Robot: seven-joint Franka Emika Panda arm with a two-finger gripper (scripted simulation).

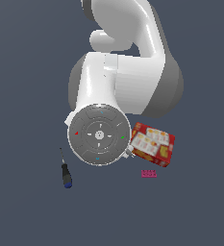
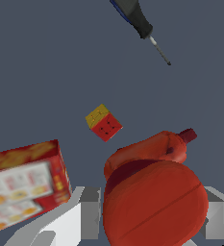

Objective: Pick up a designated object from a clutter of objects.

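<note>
From the exterior view I saw little: the arm's wrist flange filled the frame's centre and hid the pincer and the drill beneath it. The cracker box (image 1: 153, 143) lay at centre right, the pink brick (image 1: 149, 173) just below it, and the screwdriver (image 1: 65, 172) at lower left, all on the dark desk (image 1: 22, 120).

In the wrist view the drill (image 2: 154, 192) filled the lower right of the frame, its dark tip toward the right edge. The pincer (image 2: 154, 218) stood spread, one finger (image 2: 89, 211) on each side of the drill's fat body; whether either pad touched it, I could not tell. The small block (image 2: 104, 122) sat apart, mid-frame.

My judgement: the drill would handle as stiff, smooth-shelled and a bit slick, with uneven weight. I would squeeze across the broad body near its middle, not the narrow nose, so it would not pivot.
</note>
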